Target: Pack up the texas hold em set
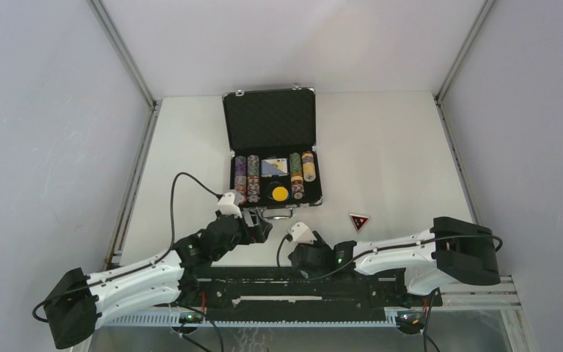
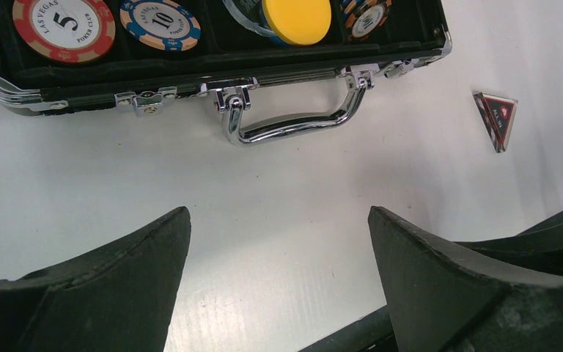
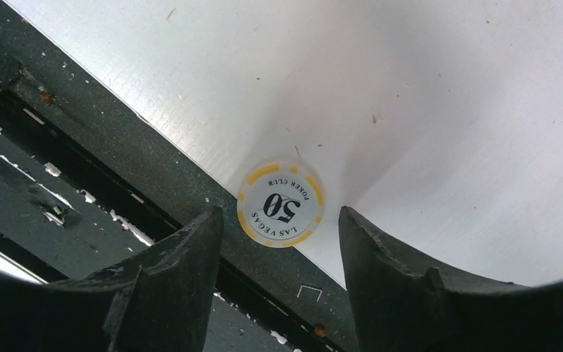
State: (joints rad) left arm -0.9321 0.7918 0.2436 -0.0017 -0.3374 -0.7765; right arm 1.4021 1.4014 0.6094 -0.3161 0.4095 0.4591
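The coming move turns on a single loose chip point(image 3: 281, 202), white with yellow marks and a 50 on its face. It lies flat at the very near edge of the table point(image 1: 396, 147), with part of its rim seeming to reach over that edge onto the dark rail point(image 3: 81, 169). It sits straight ahead of the right fingers point(image 3: 190, 257), centred in the gap between their tips. Being round, it has no long axis to line up with, and lying flat it offers only a thin edge to pinch. The right fingers stand partly open, a little wider than the chip, and I see no contact with it; they hold nothing. The right arm is plainly the nearer one. The left fingers point(image 2: 146, 264) are spread wide and empty above bare table, just short of the handle point(image 2: 293, 128) of the case point(image 1: 269, 121). The case stands open towards the far edge with chip stacks, cards and a yellow button already inside. The triangle token point(image 1: 358, 221) lies on the table off the case's near right corner.
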